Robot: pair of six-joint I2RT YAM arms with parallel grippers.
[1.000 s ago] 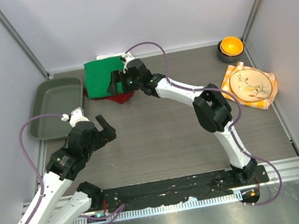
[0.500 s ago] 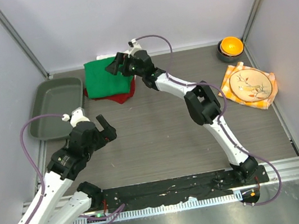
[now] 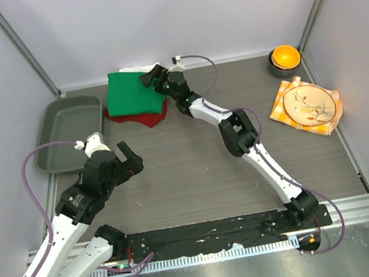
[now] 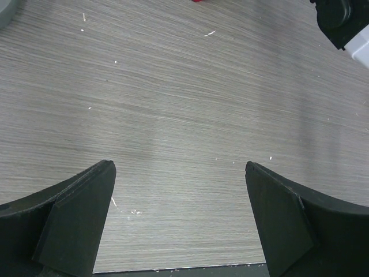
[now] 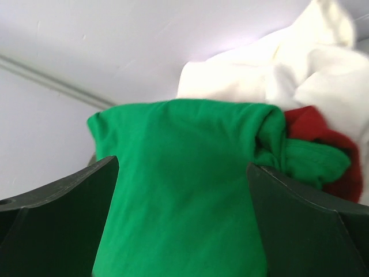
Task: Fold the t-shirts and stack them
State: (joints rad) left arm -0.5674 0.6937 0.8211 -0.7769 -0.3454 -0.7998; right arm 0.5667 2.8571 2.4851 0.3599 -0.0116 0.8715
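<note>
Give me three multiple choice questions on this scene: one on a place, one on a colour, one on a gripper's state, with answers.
1. Where on the table is the grey tray? A right edge. B left edge. C near middle.
2. Which colour tops the t-shirt pile? A white. B dark red. C green.
3. The left gripper is: A open, empty. B shut on cloth. C shut, empty.
Answers: 1 B, the tray lies by the left wall. 2 C, the green t-shirt covers the rest. 3 A, its fingers stand wide apart over wood.
</note>
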